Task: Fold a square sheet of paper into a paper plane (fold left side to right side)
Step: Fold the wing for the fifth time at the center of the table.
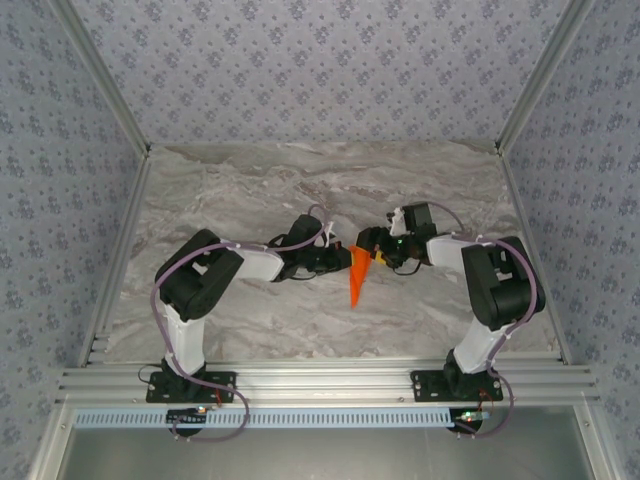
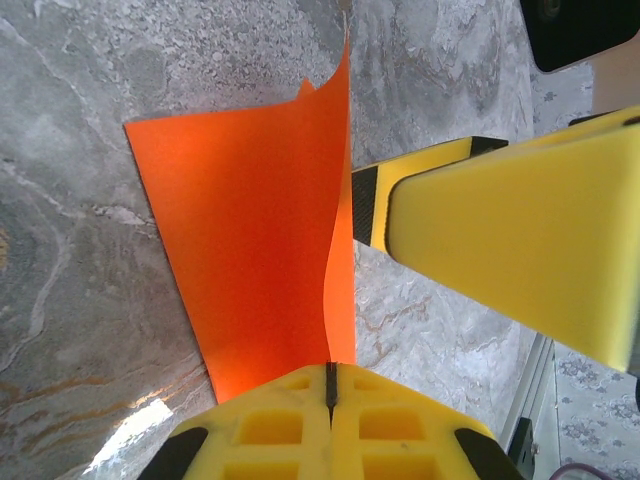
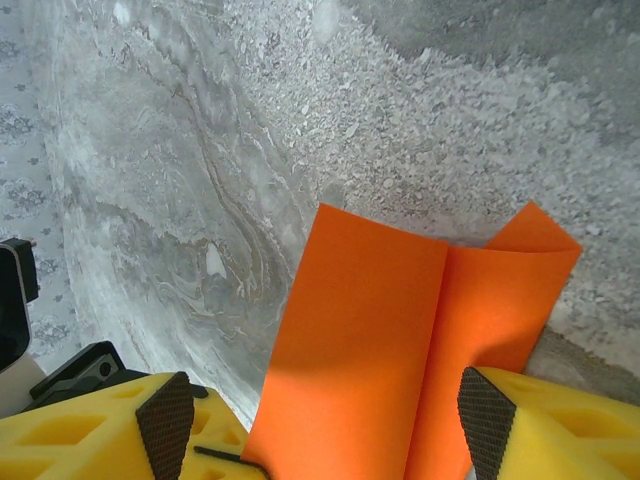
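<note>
The orange-red sheet of paper (image 1: 356, 278) is bent along a centre crease and stands partly lifted off the table between my two grippers. In the left wrist view the sheet (image 2: 250, 230) runs up from my left gripper (image 2: 330, 372), whose yellow jaws are shut on its near edge. My left gripper (image 1: 335, 259) is at the paper's left side. My right gripper (image 1: 374, 247) is at its upper right, open. In the right wrist view the creased sheet (image 3: 400, 330) lies between the spread fingers (image 3: 166, 424), with the gripper's middle (image 3: 325, 432) over the paper.
Grey marbled tabletop (image 1: 300, 190) spreads around the paper. Aluminium rails (image 1: 320, 380) border the near edge and sides. One yellow finger of the right gripper (image 2: 520, 230) hangs close beside the paper in the left wrist view.
</note>
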You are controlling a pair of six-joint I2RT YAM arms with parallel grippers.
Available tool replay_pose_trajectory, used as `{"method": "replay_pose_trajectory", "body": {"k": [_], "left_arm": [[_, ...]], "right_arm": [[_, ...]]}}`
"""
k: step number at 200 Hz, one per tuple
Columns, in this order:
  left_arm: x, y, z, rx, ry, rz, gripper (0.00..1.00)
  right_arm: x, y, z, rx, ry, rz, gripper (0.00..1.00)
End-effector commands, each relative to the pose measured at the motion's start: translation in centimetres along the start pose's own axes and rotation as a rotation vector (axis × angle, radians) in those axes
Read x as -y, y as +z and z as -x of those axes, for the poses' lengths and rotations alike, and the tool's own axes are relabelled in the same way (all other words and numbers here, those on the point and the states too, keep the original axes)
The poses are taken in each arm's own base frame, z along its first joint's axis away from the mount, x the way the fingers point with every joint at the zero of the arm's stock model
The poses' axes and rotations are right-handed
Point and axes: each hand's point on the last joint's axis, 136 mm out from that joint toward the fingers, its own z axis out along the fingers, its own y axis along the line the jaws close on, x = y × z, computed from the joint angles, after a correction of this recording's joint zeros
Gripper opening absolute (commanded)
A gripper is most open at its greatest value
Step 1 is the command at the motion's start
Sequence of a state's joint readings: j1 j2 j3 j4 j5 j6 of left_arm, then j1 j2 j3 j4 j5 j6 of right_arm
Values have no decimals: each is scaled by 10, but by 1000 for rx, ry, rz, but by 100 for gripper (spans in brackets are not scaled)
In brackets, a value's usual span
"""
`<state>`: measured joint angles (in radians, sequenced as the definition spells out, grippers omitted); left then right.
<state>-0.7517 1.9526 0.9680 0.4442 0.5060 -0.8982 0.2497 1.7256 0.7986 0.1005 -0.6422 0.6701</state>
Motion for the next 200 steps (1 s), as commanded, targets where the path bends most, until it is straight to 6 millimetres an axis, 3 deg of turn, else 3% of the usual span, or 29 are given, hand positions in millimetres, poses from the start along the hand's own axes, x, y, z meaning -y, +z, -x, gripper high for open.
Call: {"method": "replay_pose_trajectory", "body": {"k": [1,79,200], "left_arm": [[5,1,8,1,28,-15,0],[-7,4,11,-29,51,5,0],[-23,12,10,-78,99,32,0]], "right_arm": [[6,5,1,-17,16,-50,75],[38,12,-17,-117,35,-199,75],[38,13,-20,-128,15,-212,77]]}}
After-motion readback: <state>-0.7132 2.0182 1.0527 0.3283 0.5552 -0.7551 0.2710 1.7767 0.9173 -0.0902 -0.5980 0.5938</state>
